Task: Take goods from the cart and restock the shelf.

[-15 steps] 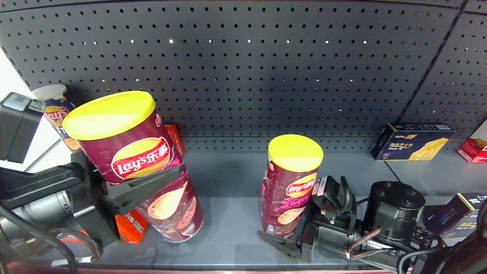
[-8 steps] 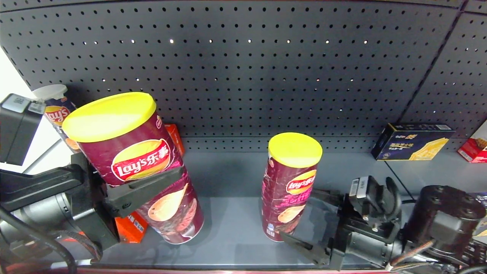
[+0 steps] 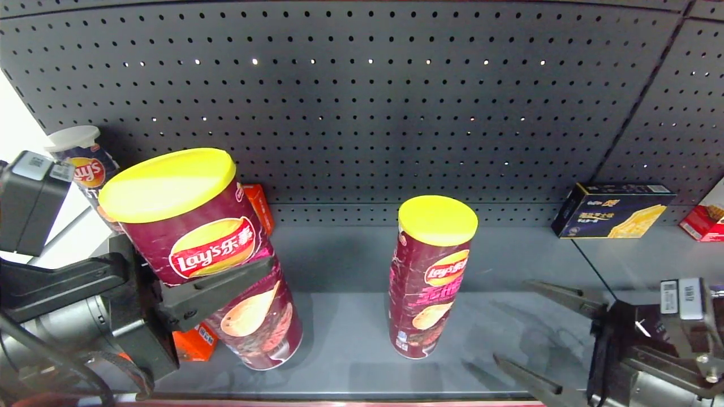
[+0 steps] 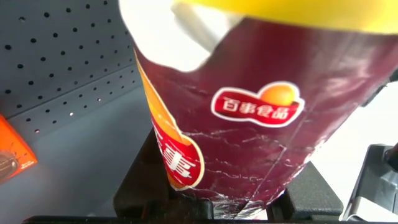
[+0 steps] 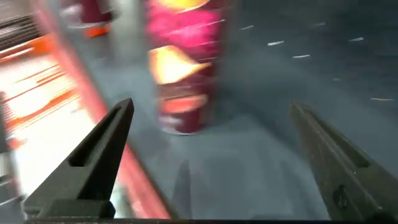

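Held can [image 3: 192, 226]: 8 o'clock, tilted, left gripper [image 3: 209, 271] clamped round its middle; base low over shelf [image 3: 350, 339], contact not clear
Standing can [image 3: 432, 271]: centre, upright, well apart from held can
Right gripper [image 3: 512, 321]: 4 o'clock, spread wide, empty, clear of standing can
Risks:
- release while tilted, so held can likely topples or rolls off front edge
- orange box [image 3: 195, 345] just behind may get knocked
- right gripper swinging toward 9 o'clock could clip standing can
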